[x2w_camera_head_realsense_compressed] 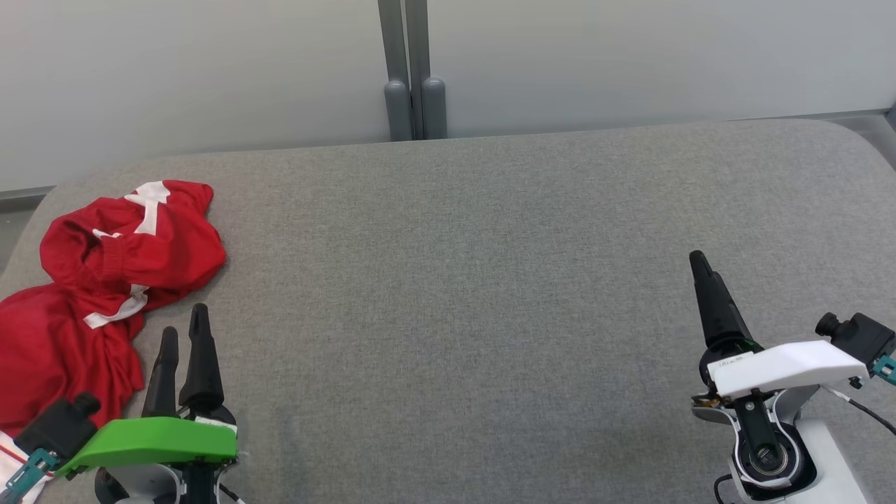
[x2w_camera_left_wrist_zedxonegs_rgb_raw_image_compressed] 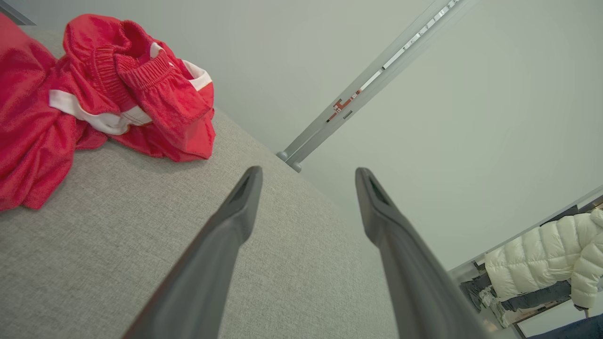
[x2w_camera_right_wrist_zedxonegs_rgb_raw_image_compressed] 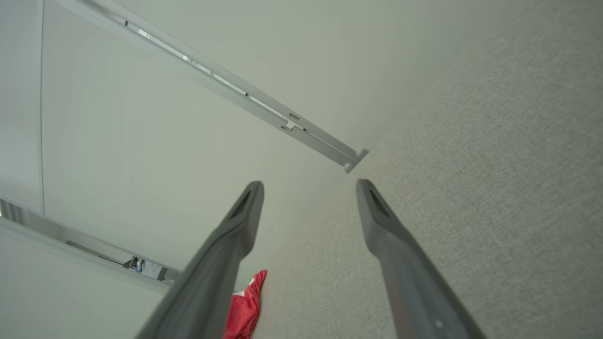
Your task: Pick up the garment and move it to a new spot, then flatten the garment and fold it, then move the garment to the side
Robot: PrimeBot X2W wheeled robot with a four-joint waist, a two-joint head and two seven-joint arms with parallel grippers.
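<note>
**Editor:** Where does the garment (x2w_camera_head_realsense_compressed: 105,280) lie?

**Photographer:** The red garment, striped in white, sits crumpled at the left end of the grey desk (x2w_camera_head_realsense_compressed: 490,280), part of it running off the head view's left edge. The left wrist view shows its gathered elastic band on top of the heap (x2w_camera_left_wrist_zedxonegs_rgb_raw_image_compressed: 118,94). In the right wrist view a red corner (x2w_camera_right_wrist_zedxonegs_rgb_raw_image_compressed: 245,306) shows far off, beyond the fingers.

**Editor:** And the arms?

**Photographer:** The left end effector (x2w_camera_head_realsense_compressed: 183,322), under its green cover (x2w_camera_head_realsense_compressed: 154,437), points up the desk just beside the cloth and is not touching it. Its own camera shows the two dark fingers spread wide (x2w_camera_left_wrist_zedxonegs_rgb_raw_image_compressed: 308,172) with only grey fabric and wall between them. The right end effector (x2w_camera_head_realsense_compressed: 700,262), under a white cover (x2w_camera_head_realsense_compressed: 784,367), hovers well apart from the garment at the desk's right end. Its fingers are likewise held wide (x2w_camera_right_wrist_zedxonegs_rgb_raw_image_compressed: 309,184) and hold nothing.

**Editor:** The background?

**Photographer:** A pale wall (x2w_camera_head_realsense_compressed: 210,70) with a grey post (x2w_camera_head_realsense_compressed: 413,70) stands behind the desk. A white padded jacket (x2w_camera_left_wrist_zedxonegs_rgb_raw_image_compressed: 551,254) shows at the left wrist view's lower right.
</note>
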